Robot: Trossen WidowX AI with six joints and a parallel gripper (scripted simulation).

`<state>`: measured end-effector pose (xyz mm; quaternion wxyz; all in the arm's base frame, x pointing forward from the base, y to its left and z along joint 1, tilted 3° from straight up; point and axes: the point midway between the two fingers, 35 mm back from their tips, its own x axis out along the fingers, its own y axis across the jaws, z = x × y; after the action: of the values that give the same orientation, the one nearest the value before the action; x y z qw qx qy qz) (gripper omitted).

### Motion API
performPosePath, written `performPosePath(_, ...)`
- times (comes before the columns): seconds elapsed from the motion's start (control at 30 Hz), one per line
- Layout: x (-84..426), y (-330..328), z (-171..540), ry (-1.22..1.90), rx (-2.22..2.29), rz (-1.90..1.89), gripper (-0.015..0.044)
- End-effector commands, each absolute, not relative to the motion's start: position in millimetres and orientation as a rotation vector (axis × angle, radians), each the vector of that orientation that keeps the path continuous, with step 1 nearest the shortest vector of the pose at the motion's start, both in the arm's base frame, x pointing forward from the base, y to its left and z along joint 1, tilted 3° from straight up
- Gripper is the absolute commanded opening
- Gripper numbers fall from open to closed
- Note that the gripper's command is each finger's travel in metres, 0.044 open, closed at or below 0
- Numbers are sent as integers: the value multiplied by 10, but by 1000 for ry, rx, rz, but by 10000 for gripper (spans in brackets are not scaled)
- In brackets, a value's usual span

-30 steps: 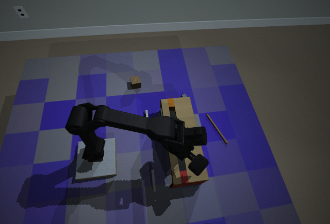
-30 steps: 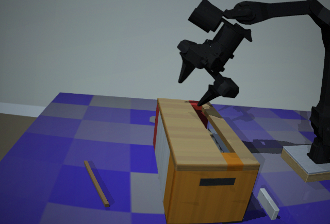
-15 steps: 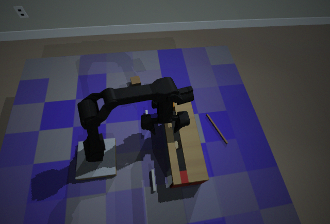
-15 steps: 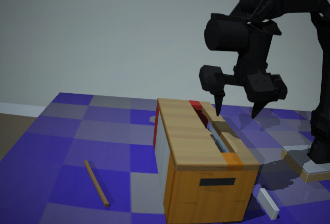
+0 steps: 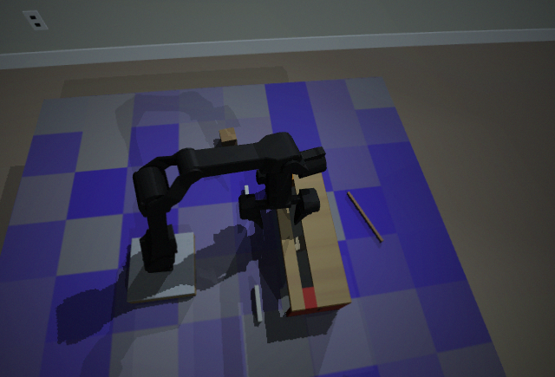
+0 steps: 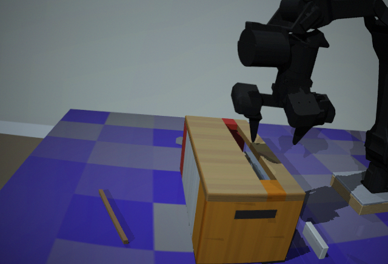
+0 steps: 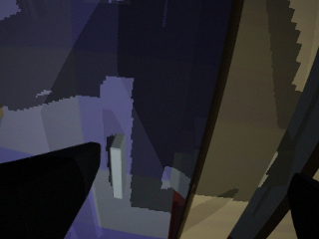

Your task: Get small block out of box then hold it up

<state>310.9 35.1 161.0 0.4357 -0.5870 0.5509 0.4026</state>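
Observation:
The box point(image 5: 327, 256) point(image 6: 216, 151) point(image 7: 239, 149) stands upright, with a wooden top cut by a long slot. One end is red point(image 5: 310, 297) point(image 6: 229, 123), the other orange point(image 6: 247, 242). A small pale patch point(image 5: 297, 243) shows at the slot in the top view; I cannot tell if it is the block. The shelf is not clearly visible. My gripper point(image 5: 278, 224) point(image 6: 274, 142) point(image 7: 199, 171) is open and empty, pointing down. One finger is over the box top near the slot, the other beyond its robot-side edge.
A wooden cube point(image 5: 227, 135) lies behind the arm. A thin brown stick point(image 5: 365, 217) point(image 6: 113, 216) lies beyond the box. White bars lie on the robot's side, one near the red end point(image 5: 257, 303) point(image 7: 117, 169), another near the orange end point(image 5: 246, 189) point(image 6: 315, 240).

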Motion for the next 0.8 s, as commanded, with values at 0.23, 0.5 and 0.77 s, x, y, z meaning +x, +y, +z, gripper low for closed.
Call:
performPosePath(0.23,3126,349,1421,1378,-1469,1008,400)
performPosePath(0.5,3141,354,1291,1378,-1469,1008,400)
performPosePath(0.77,3151,357,1161,1378,-1469,1008,400)
